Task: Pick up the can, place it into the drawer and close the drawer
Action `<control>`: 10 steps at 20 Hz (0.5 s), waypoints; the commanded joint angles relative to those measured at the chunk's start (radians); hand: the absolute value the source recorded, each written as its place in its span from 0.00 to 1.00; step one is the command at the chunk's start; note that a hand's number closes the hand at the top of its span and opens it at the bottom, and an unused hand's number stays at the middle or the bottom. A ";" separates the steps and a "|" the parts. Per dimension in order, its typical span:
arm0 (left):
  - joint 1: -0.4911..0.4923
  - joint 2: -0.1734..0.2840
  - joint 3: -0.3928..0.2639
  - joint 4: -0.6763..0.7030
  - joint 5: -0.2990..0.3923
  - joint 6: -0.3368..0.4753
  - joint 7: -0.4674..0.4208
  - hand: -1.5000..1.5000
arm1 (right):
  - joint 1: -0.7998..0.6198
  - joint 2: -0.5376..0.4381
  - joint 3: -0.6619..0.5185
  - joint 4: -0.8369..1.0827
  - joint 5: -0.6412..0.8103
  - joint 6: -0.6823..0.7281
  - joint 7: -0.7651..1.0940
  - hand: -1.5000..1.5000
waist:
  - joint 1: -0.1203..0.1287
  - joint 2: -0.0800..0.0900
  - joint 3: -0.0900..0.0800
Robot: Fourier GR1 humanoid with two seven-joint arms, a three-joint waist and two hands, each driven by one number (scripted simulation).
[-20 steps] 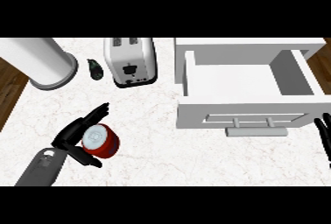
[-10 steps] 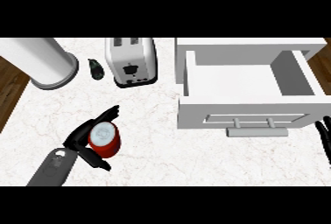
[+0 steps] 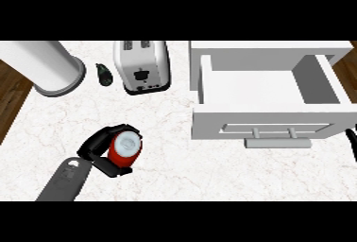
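On the white marbled counter [image 3: 209, 175], left of centre and towards the near edge, the red cylindrical can with a pale lid [image 3: 126, 149] stands inside the left hand [image 3: 99, 147]. The black fingers [image 3: 120, 130] are curled round its far side, and the thumb comes round from below; the can is clamped. The white open drawer [image 3: 268, 124], with its grey bar handle [image 3: 277, 142] facing the robot, lies well apart to the right.

Judgement: the step in hand is securing and lifting. To do it well, raise the can straight up, keep it upright, and carry it high enough to pass over the drawer's front wall before lowering.

The right hand [image 3: 351, 140] shows only as a dark sliver at the right edge; its fingers cannot be told.
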 commanded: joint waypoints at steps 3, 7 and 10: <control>0.026 -0.039 -0.016 -0.031 0.040 -0.104 0.000 1.00 | 0.117 0.027 0.091 -0.063 0.042 -0.006 -0.047 0.00 | -0.006 0.000 -0.001; 0.052 -0.059 0.042 -0.167 0.129 -0.059 0.147 1.00 | 0.055 0.027 0.037 -0.080 -0.002 -0.015 0.022 0.00 | 0.002 -0.001 0.000; 0.080 -0.096 0.212 -0.120 0.202 0.234 0.142 1.00 | 0.030 0.010 -0.013 -0.017 -0.004 -0.009 -0.017 0.00 | 0.026 -0.002 0.001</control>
